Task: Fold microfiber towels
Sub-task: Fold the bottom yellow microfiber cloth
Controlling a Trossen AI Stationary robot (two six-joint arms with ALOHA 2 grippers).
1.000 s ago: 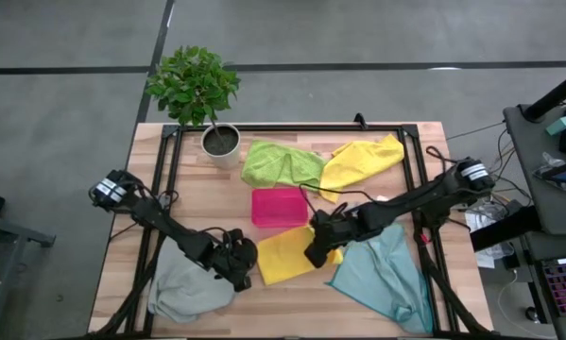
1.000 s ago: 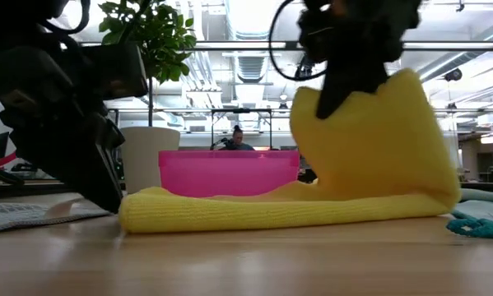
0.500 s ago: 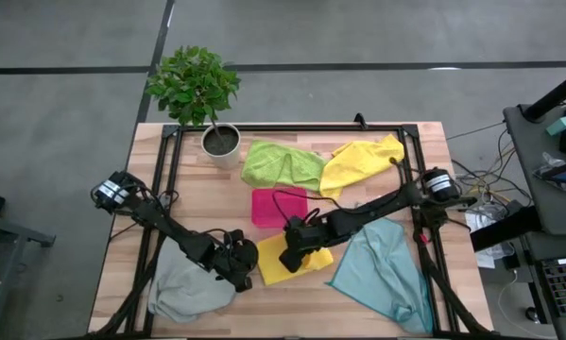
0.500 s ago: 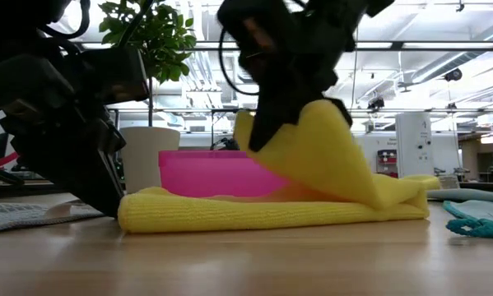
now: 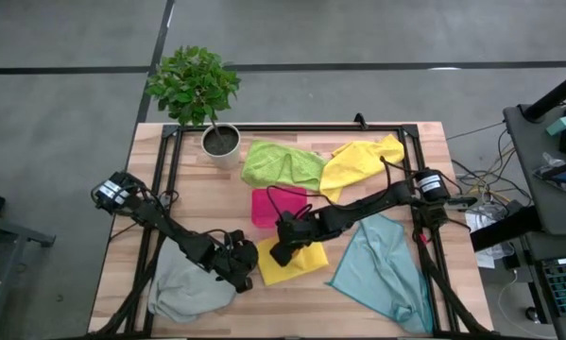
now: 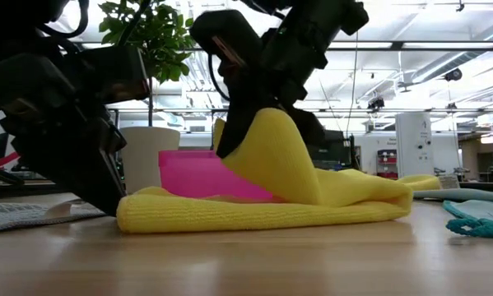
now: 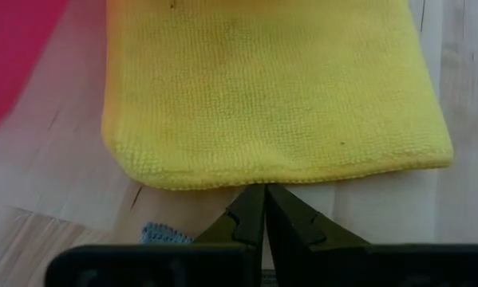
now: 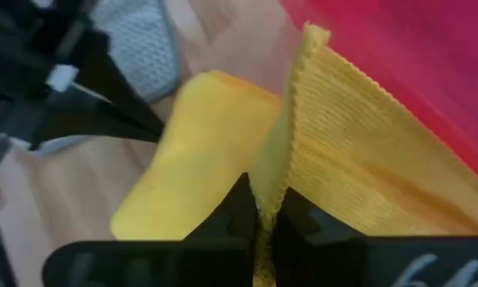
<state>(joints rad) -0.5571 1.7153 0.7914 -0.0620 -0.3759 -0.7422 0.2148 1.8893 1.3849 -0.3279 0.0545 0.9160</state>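
The yellow microfiber towel [image 5: 297, 259] being folded lies on the wooden table [image 5: 377, 302] just in front of the pink tray [image 5: 271, 205], toward the table's near edge. The right gripper [image 5: 283, 251] is clenched on one edge of this towel, holding that edge raised over the rest of the cloth; in the low view the lifted part [image 6: 267, 160] stands up as a peak above the flat layer, with the pink tray [image 6: 193, 173] behind it. In the right wrist view the pinched edge [image 8: 290, 119] rises between the two dark fingers. The left gripper [image 5: 240, 267] sits at the towel's other end, beside the tray's near-left corner, its fingers pressed together with nothing between them; the left wrist view shows the tips touching the table right at the towel's folded edge [image 7: 270, 96].

The pale grey towel [image 5: 183, 288] lies crumpled under the left arm, left of the tray and nearer the table's front. The light teal-blue towel [image 5: 386, 274] is spread to the tray's right. Behind the tray lie the lime green towel [image 5: 278, 162] and, right of it, a second yellow towel [image 5: 358, 161]. A potted plant [image 5: 196, 90] stands at the far-left corner, beyond the tray.
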